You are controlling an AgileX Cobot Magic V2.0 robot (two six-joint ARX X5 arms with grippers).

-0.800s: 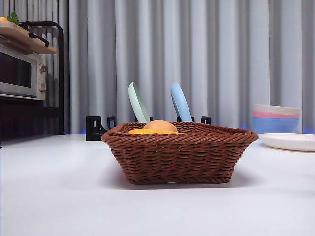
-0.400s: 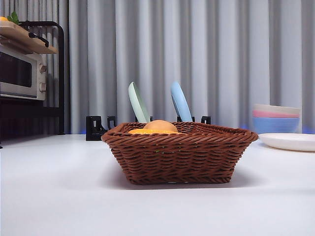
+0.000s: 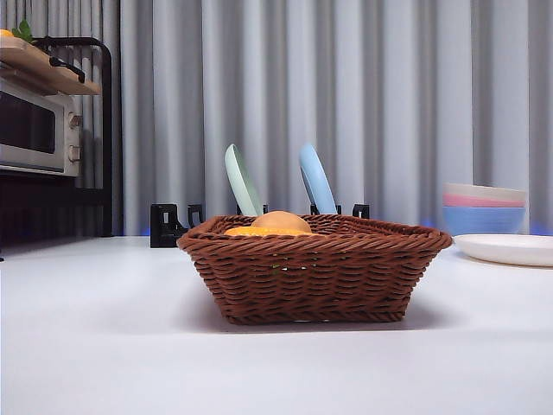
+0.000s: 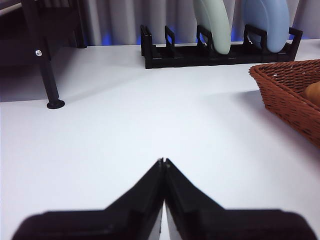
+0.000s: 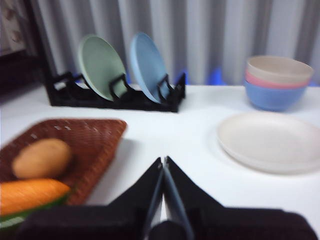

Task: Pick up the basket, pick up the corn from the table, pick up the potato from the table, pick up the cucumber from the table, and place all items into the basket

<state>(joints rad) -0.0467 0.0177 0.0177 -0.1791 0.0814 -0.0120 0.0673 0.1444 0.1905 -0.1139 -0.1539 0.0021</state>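
The reddish-brown wicker basket (image 3: 315,270) stands on the white table in the middle of the front view. Over its rim show the tan potato (image 3: 281,221) and a strip of the orange corn (image 3: 251,231). The right wrist view looks into the basket (image 5: 90,137): the potato (image 5: 41,158), the corn (image 5: 30,194) and a green sliver of the cucumber (image 5: 20,216) lie inside. My right gripper (image 5: 164,165) is shut and empty, beside the basket. My left gripper (image 4: 163,162) is shut and empty over bare table, off the basket's (image 4: 292,95) other side.
A black rack (image 3: 173,226) holds a green plate (image 3: 242,180) and a blue plate (image 3: 316,180) behind the basket. A white plate (image 3: 508,249) and stacked bowls (image 3: 484,207) sit at the right. A microwave (image 3: 39,128) on a dark shelf stands at the left.
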